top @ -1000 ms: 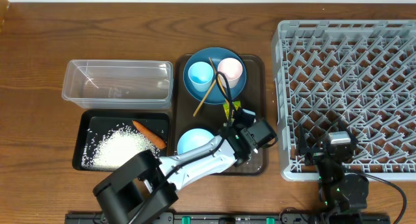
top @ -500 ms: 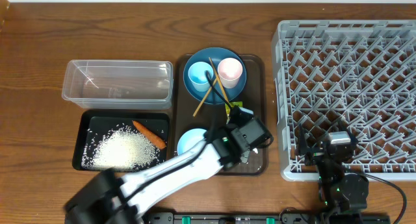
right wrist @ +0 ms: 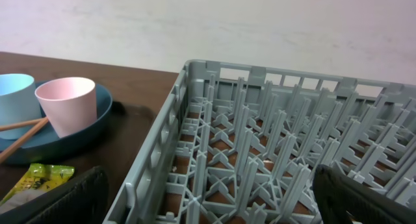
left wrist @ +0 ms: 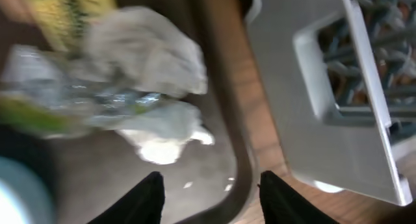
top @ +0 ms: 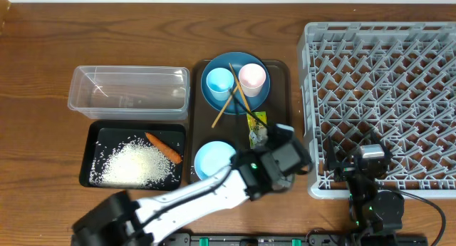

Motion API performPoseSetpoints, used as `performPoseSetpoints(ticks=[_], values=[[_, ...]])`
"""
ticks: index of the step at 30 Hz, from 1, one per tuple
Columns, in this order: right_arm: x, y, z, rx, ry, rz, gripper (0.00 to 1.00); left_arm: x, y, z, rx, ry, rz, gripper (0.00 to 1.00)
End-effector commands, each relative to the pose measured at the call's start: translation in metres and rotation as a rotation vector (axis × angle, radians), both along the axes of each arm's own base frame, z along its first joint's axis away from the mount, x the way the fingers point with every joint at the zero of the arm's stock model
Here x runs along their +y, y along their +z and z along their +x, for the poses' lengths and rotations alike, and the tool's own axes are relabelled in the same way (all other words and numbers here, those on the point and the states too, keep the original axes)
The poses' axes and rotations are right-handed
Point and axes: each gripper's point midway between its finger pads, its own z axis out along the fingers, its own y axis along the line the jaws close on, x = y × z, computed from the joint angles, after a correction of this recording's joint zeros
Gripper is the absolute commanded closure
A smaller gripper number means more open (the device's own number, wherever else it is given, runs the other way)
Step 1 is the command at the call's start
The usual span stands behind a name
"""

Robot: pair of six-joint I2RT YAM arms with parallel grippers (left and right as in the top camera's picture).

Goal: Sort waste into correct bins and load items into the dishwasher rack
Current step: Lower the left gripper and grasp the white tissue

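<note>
My left gripper [top: 280, 143] is open and empty over the front right corner of the brown tray [top: 201, 112]. In the left wrist view its fingertips [left wrist: 150, 197] straddle the tray rim [left wrist: 229, 126]. The crumpled white tissue [left wrist: 151, 54] and the yellow-green wrapper [left wrist: 57, 8] lie just ahead of them. The wrapper [top: 256, 126] also shows overhead. The dark blue plate [top: 240, 98] carries the light blue cup [top: 220, 80], pink cup [top: 251, 76] and chopsticks [top: 229, 101]. The light blue bowl [top: 213, 159] sits in front. My right gripper [right wrist: 208, 208] is open at the grey dishwasher rack [top: 385, 96].
The clear tub [top: 128, 91] stands at the left. In front of it the black tray [top: 92, 142] holds white rice [top: 132, 164] and the orange carrot [top: 164, 147]. The rack's near corner [left wrist: 312, 107] is close to the left gripper's right side.
My left gripper has moved right and toward the front right corner of the brown tray, uncovering the wrapper. The right arm has not moved.
</note>
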Motion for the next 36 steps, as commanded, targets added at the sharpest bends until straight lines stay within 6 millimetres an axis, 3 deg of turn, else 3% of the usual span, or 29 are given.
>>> performPoseSetpoints(ticks=[1, 12, 18, 36], values=[[0.001, -0.001, 0.0, 0.0, 0.007, -0.013, 0.01, -0.003, -0.022, -0.004, 0.017, -0.001, 0.04, 0.47], [0.001, -0.001, 0.0, 0.0, 0.007, -0.013, 0.01, 0.005, -0.065, 0.007, -0.006, 0.031, 0.161, 0.45], [0.001, -0.001, 0.0, 0.0, 0.007, -0.013, 0.01, 0.01, -0.063, 0.016, -0.06, 0.056, 0.188, 0.45], [0.001, -0.001, 0.0, 0.0, 0.007, -0.013, 0.01, 0.016, -0.07, 0.016, -0.061, 0.058, 0.21, 0.46]])
